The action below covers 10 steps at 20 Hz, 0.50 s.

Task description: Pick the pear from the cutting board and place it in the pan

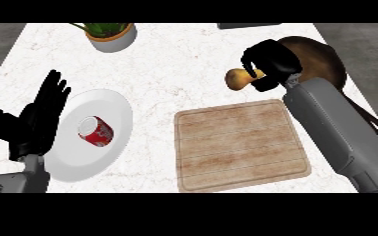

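Note:
A yellow-brown pear (pixel 238 79) hangs above the white counter, just left of the dark brown pan (pixel 325 62). My right hand (pixel 270 65) has its fingers curled round the pear and covers part of the pan's left rim. The wooden cutting board (pixel 240 145) lies below the hand with nothing on it. My left hand (pixel 40 115) rests open at the left edge, fingers up, beside the white plate.
A white plate (pixel 66 165) at the left carries a red can (pixel 96 131) standing upright. A potted plant (pixel 111 34) stands at the back left. A dark object (pixel 249 25) sits at the back edge.

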Motion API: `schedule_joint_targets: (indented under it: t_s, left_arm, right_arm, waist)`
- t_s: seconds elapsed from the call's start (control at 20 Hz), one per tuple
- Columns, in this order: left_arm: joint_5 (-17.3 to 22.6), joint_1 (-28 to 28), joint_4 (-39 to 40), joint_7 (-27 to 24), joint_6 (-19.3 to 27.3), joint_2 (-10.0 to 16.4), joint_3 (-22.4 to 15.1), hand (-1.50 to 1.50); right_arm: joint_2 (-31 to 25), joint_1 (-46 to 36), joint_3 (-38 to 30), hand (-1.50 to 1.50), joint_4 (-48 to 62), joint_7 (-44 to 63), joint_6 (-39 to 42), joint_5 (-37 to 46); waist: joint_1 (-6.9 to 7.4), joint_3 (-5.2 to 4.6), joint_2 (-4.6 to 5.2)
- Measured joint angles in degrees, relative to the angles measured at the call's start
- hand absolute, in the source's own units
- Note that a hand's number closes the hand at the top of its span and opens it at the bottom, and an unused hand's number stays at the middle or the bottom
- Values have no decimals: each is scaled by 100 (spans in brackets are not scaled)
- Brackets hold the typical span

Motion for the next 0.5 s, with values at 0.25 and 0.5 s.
schedule_joint_targets:
  t_s: [0.25,0.5]
  left_arm:
    - [-5,38,-102,36,45,-13,22,0]
    - [-6,7,-199,69,-23,-63,-70,0]
  right_arm:
    - [-529,603,-236,150,-1700,296,-306,-49]
    - [-1244,1533,-818,150,-3439,748,6,-473]
  waist:
    - [-32,0,30]
    - [140,2,128]
